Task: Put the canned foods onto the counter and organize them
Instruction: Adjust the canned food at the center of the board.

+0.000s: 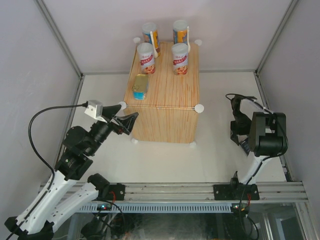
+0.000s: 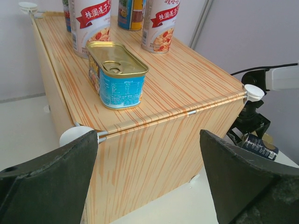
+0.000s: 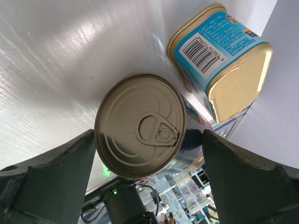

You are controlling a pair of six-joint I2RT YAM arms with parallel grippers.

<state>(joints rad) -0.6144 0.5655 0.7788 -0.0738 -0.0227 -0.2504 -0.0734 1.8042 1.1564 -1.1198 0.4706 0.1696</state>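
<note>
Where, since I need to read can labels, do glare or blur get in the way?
Right wrist: glare streaks the table and the flat tin's gold face; the dark can's lid is sharp. Left wrist: the gold-blue tin on the counter is crisp, the near fingers soft. Top external: even light, labels too small.

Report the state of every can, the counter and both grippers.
counter: holds five cans
tall blue-orange cans: both upright at counter's far edge
white-red cans: both upright on counter
gold-blue tin: flat on counter
dark can: on table, not yet on counter
second tin: on table beside dark can
left gripper: open, empty
right gripper: straddles dark can; grip unclear
</note>
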